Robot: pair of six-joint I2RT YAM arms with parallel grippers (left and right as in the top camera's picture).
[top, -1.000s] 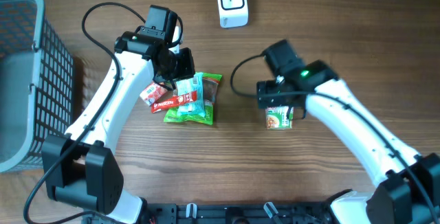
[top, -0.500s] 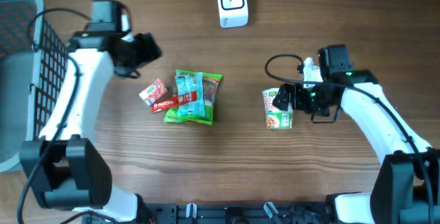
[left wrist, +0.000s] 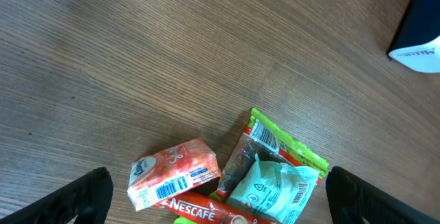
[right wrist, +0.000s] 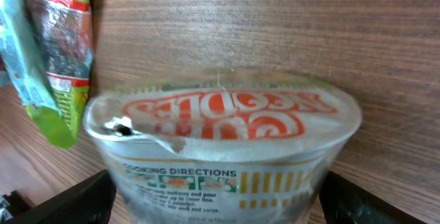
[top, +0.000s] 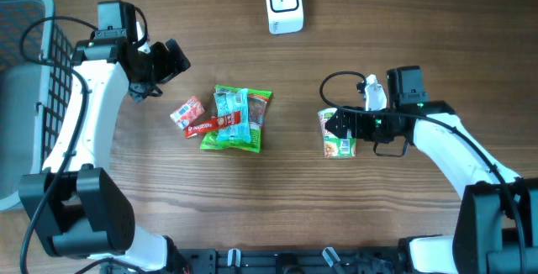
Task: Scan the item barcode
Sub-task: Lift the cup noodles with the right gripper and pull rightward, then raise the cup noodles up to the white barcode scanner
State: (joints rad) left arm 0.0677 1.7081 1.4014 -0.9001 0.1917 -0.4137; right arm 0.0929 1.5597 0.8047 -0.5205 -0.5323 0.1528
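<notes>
Bright, even light; soft shadows; noodle cup [right wrist: 220, 148] sl. blurred close-up.

The brown wood-grain counter [top: 395, 215] bears a plastic-wrapped white noodle cup [top: 338, 135] standing upright at the right hand [top: 334, 124]. Near the left hand [top: 172, 58] lies a small red carton [top: 187, 110], just beside green foil packets [top: 238, 121]. A white box-shaped scanner [top: 283, 3] stands farther off.
</notes>
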